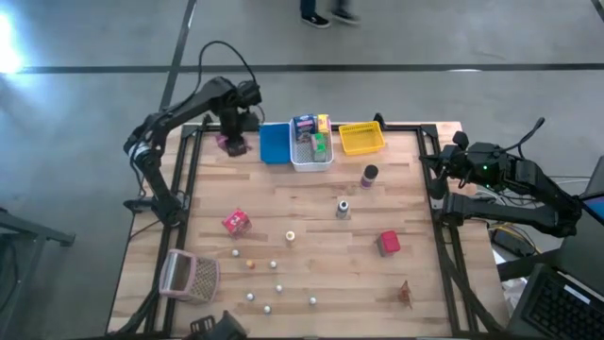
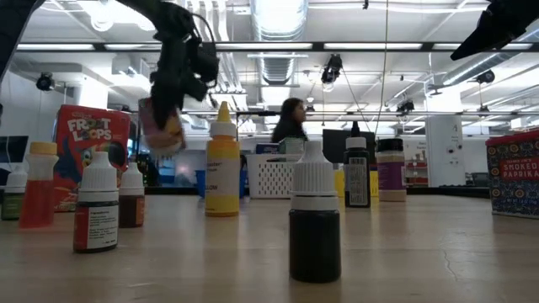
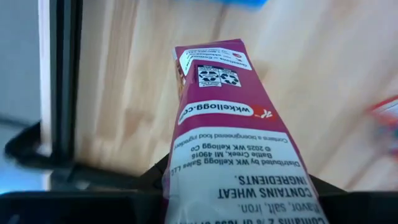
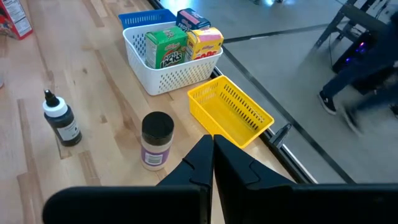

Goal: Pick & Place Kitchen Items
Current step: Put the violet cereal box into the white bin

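Note:
My left gripper [image 1: 232, 132] hangs over the table's far left corner, shut on a pink cereal box [image 1: 233, 144], which is clear of the wood in the low view [image 2: 160, 126]. Just to its right stand the blue bin [image 1: 275, 144], the white bin [image 1: 312, 162] with several boxes in it, and the yellow bin [image 1: 361, 139]. On the table lie a red box [image 1: 235, 222], another red box [image 1: 388, 243], a dark jar [image 1: 369, 174], a grey little bottle [image 1: 343, 208] and several small dropper bottles. My right gripper [image 4: 213, 149] waits shut over the table's right side. My left gripper pinches the pink box at its upper end [image 3: 186, 186] between its two fingers [image 3: 152, 177], one on either side of the printed panel. The fingers come from above, pointing down. The box hangs below them, slightly tilted, clear of the table.
A pinkish mesh basket [image 1: 189, 276] lies at the near left corner, with a small brown thing [image 1: 405, 294] near the right front. The black table frame [image 3: 62, 81] runs close beside the held box. A person stands in the room beyond [image 2: 289, 122].

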Controlling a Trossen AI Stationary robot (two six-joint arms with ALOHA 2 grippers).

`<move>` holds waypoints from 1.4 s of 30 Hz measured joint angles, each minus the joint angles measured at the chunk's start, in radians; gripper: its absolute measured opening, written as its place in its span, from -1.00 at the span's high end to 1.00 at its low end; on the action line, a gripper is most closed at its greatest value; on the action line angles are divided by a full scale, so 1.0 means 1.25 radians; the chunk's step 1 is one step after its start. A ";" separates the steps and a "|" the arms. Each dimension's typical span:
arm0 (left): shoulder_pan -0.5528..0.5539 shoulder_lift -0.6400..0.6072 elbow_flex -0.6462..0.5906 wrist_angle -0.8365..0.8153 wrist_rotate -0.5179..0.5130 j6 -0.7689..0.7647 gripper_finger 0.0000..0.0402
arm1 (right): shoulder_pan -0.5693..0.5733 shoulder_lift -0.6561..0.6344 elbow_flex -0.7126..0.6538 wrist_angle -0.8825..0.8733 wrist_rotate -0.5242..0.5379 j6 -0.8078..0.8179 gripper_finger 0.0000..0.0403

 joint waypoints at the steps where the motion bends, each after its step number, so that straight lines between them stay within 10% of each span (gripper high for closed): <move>1: -0.004 0.000 0.021 -0.001 0.026 -0.005 0.30 | 0.000 0.000 0.000 0.000 0.000 0.001 0.96; 16: -0.153 0.003 0.191 0.184 0.107 -0.032 0.30 | 0.000 0.000 0.000 0.000 0.000 0.000 0.96; 42: -0.190 0.093 0.188 0.365 0.105 -0.018 0.30 | 0.000 0.000 0.000 0.000 0.000 0.001 0.96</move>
